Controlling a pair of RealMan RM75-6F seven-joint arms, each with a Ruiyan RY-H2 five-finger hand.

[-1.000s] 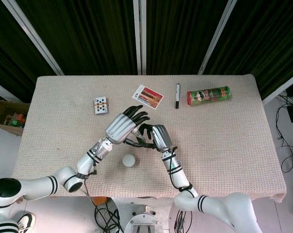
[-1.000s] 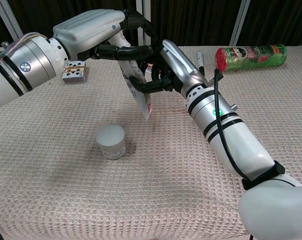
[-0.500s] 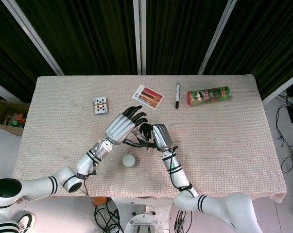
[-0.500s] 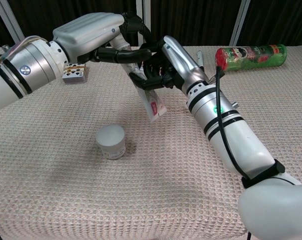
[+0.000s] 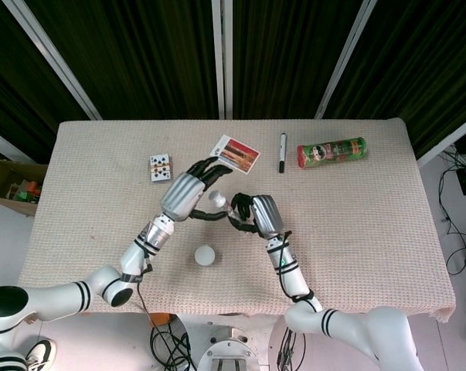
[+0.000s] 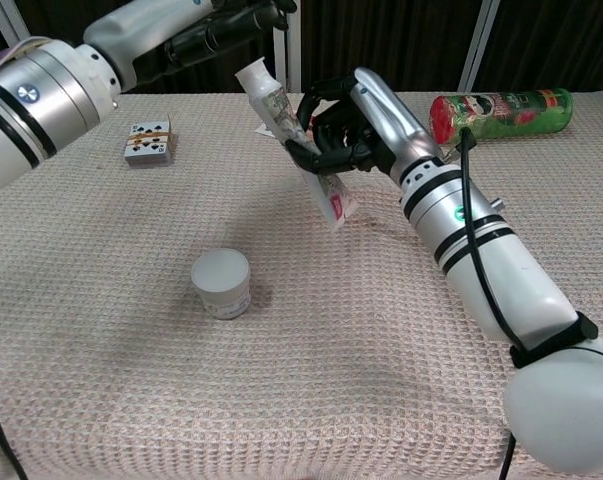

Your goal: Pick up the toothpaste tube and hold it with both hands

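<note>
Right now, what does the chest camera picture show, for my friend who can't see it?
The right hand holds a toothpaste tube tilted above the table, while the left hand hangs above its cap end. Below sits a small white jar, with playing cards and a green chip can farther back.

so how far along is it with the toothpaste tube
Done: the toothpaste tube is off the table, tilted in the air. In hand: the right hand grips its middle. Left: the left hand is up near the cap, but it has let go, so the two-handed hold is over.
</note>
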